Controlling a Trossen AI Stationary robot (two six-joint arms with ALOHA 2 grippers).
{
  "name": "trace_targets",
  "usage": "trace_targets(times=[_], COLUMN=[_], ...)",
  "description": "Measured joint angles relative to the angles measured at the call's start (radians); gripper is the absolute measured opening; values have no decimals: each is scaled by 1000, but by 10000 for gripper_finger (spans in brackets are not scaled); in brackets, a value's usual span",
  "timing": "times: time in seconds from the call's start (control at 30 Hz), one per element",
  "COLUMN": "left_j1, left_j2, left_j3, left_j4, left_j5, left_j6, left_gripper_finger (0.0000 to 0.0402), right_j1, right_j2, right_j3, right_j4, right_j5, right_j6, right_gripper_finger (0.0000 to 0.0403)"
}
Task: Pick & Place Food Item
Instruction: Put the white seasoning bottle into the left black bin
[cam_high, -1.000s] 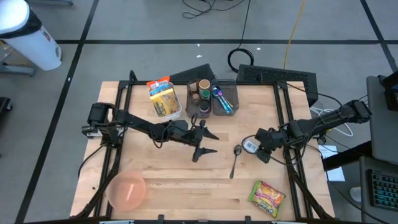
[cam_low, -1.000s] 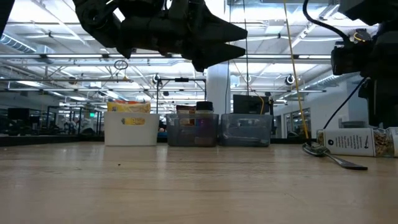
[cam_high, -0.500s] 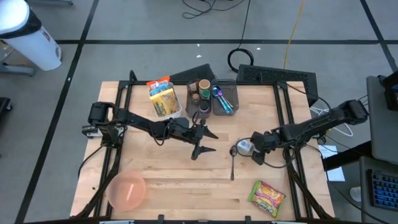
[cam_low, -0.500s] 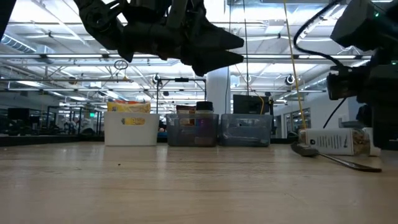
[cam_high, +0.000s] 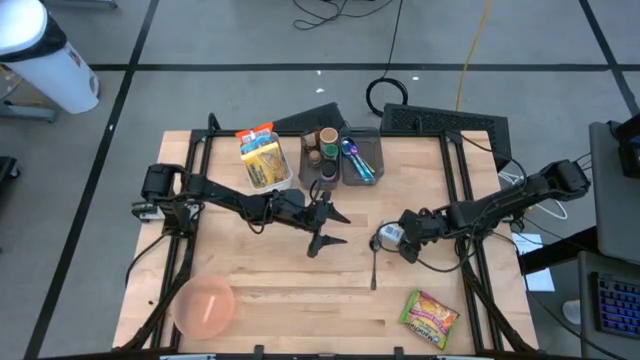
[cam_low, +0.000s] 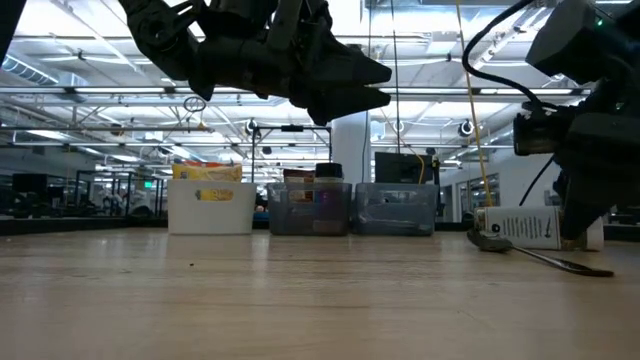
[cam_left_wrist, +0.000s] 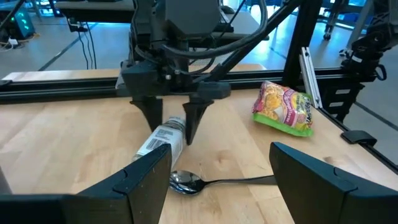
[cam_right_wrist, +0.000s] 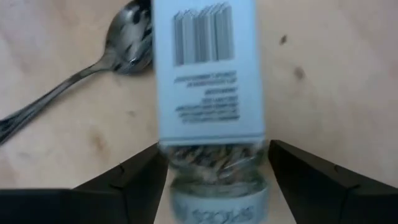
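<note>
Spice jar lying flat on the desk (cam_high: 250, 290), right gripper straddling it

The jar (cam_right_wrist: 208, 74) is a small clear bottle on its side right of desk centre, with a white label showing a barcode and tiny print, flaky contents visible through the glass, and a pale cap. A metal spoon (cam_left_wrist: 205, 182) lies touching or just beside it. The right gripper (cam_left_wrist: 173, 118) has its fingers spread either side of the jar, not pinching it. The left gripper (cam_high: 322, 222) hovers mid-desk, fingers apart, holding nothing.
</note>
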Motion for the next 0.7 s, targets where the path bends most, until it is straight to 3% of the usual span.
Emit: trace_targets(times=[0.17,0.33,0.57,0.7], left_j1=[0,0,0,1], left_j2=[0,0,0,0], left_j3=[0,0,0,0], left_j4=[0,0,-22,-32], left_j5=[0,0,-52,-93], left_j6=[-8,-19,-22,-97], left_gripper_finger=[274,273,274,274], right_j1=[-1,-1,-1,-1], right_j2=[1,1,1,1], right_j3=[-2,-1,-1,26], right_j4=[-12,-29,12,20], right_j5=[35,32,27,31], right_j6=[-23,-38,-83,-135], right_gripper_finger=[252,198,198,198])
